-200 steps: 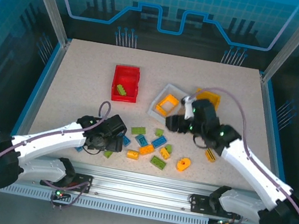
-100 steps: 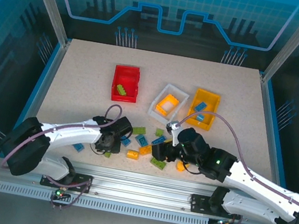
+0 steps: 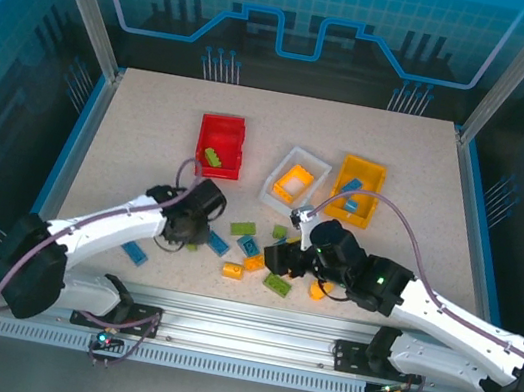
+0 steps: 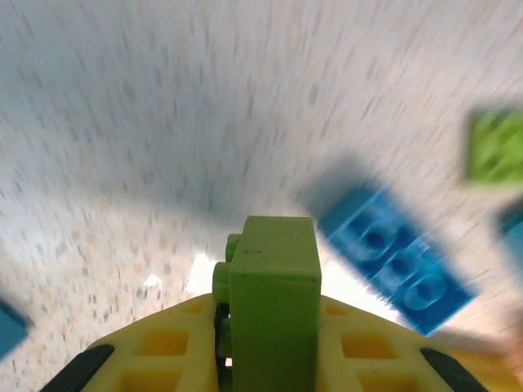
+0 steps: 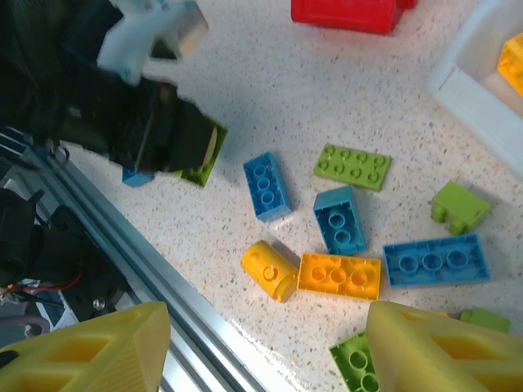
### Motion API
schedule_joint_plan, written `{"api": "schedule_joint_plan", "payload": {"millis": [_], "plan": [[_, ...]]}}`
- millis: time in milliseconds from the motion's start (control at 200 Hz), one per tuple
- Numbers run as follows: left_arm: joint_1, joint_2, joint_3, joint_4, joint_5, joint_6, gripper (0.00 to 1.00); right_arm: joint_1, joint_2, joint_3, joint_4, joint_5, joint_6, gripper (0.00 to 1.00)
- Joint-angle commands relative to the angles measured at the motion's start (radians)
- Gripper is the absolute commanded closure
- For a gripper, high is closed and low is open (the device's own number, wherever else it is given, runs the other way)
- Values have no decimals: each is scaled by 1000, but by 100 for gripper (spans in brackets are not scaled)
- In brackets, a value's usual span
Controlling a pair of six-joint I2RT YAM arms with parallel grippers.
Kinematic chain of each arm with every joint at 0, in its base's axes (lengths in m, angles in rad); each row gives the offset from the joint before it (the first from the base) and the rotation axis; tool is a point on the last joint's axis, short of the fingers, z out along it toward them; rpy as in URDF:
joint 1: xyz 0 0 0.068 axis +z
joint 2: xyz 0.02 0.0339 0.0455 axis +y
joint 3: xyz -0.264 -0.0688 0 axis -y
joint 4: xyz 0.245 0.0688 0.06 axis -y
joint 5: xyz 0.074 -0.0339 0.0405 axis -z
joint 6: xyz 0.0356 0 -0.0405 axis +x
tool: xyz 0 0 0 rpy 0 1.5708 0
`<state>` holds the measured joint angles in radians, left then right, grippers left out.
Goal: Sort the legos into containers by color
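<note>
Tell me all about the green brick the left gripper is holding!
The green brick is lime-coloured, smooth plastic and blocky, with round studs poking out of its left side. It stands on end, pinched between the yellow fingers of the left gripper. The picture is blurry, but I can tell that it is held clear of the speckled table. A blue brick lies close by on the table.

We record the left end effector (image 4: 270,347) gripping a lime green lego (image 4: 274,278) between its yellow fingers (image 4: 172,347). Ahead and to its right a blue lego (image 4: 392,257) lies flat on the speckled desk (image 4: 163,122). Farther right sits a blurred green lego (image 4: 494,147).
</note>
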<state>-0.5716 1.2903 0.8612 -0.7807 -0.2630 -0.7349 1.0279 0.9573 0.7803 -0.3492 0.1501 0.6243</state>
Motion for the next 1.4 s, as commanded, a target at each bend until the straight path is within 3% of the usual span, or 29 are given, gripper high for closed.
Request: {"api": "schedule_joint_plan", "payload": {"millis": [0, 150, 495, 660, 855, 1181, 1271, 1396], "plan": [[84, 39, 148, -5, 20, 105, 79, 6, -20, 39, 116, 91, -31, 33], [153, 231, 369, 21, 23, 185, 79, -21, -11, 44, 200, 143, -55, 33], [334, 698, 816, 23, 86, 256, 78, -73, -7, 52, 154, 114, -54, 33], [371, 785, 881, 31, 151, 261, 64, -79, -23, 28, 119, 130, -34, 33], [375, 768, 860, 41, 184, 254, 44, -84, -20, 31, -19, 208, 29, 33], [370, 583, 743, 87, 247, 220, 41, -111, -7, 61, -363, 397, 204, 36], [352, 492, 686, 98, 256, 207, 40, -183, 1, 62, -505, 411, 318, 37], [265, 318, 549, 170, 297, 190, 35, -365, 2, 9, -596, 295, 431, 36]]}}
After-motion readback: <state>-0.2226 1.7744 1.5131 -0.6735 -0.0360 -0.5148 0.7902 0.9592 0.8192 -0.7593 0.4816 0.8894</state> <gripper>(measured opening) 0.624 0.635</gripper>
